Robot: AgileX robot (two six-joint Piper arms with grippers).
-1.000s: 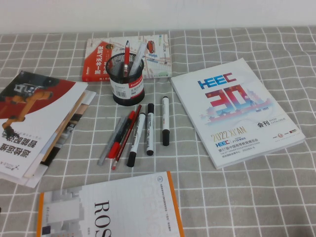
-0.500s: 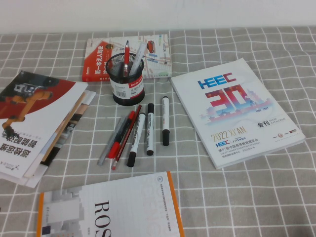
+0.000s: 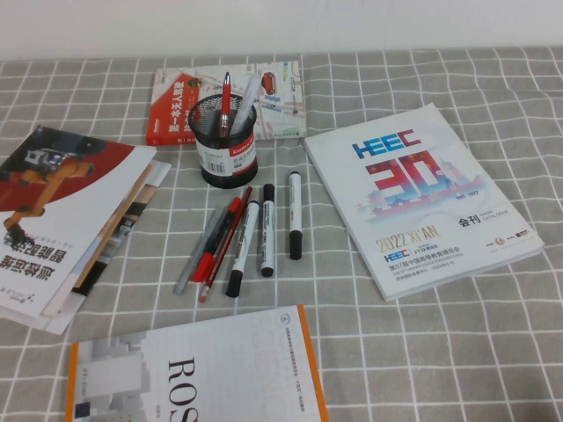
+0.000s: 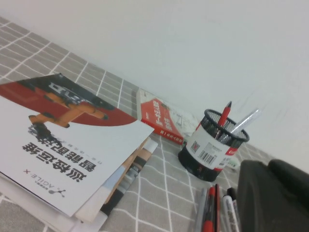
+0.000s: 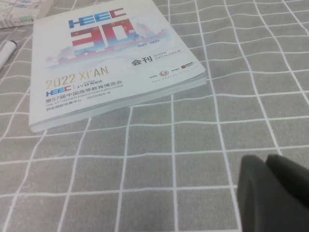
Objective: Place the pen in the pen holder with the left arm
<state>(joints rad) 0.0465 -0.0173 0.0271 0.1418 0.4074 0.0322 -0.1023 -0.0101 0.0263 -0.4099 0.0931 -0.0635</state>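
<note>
While the black left gripper (image 4: 273,195) sits near the loose pens (image 3: 237,237) on grey checked cloth (image 3: 422,352), before the black mesh pen holder (image 3: 225,141), its opening cannot be told; likewise the right gripper (image 5: 273,193), over bare cloth.

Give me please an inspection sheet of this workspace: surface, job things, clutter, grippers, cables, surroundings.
Surface: grey checked tablecloth.
Job's things: black mesh pen holder upright, two pens already inside; loose pens lying in a row in front of it, none picked.
Clutter: HEEC catalogue at right; magazine stack at left; ROS book at near edge; red book behind the holder.
Grippers: left gripper and right gripper show only in the wrist views, above the table, holding nothing.
Cables: nothing seen.
Surroundings: white wall.
</note>
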